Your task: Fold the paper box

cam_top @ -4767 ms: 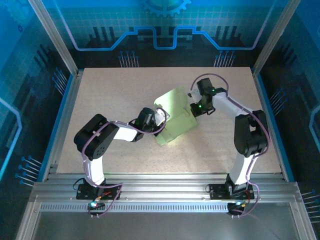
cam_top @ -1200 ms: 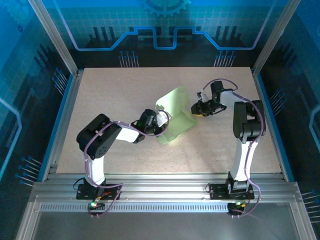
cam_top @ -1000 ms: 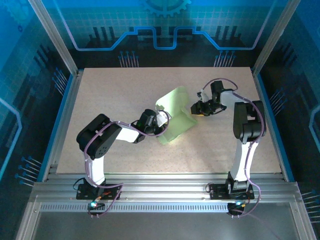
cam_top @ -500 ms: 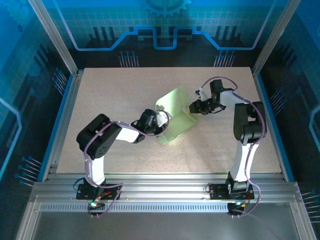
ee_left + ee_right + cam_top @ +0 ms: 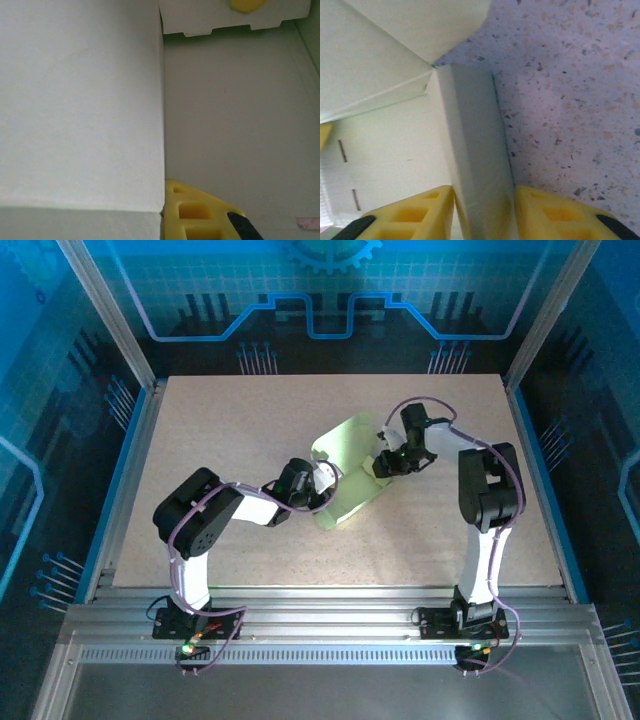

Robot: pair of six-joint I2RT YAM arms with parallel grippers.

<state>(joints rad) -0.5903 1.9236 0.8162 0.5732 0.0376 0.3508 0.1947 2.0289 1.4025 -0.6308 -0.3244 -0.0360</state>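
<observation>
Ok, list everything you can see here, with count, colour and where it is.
box: one, pale green, part-folded, mid-table between the pincers
table: one, speckled beige, under everything
walls: three, blue, left, back and right of the table
rails: several, silver, near edge under the arm bases
left arm: one, black and white, reaching to the box
right arm: one, black and white, reaching to the box
left pincer: one, yellow fingers, shut on the box's left side
right pincer: one, yellow fingers, either side of a box wall
</observation>
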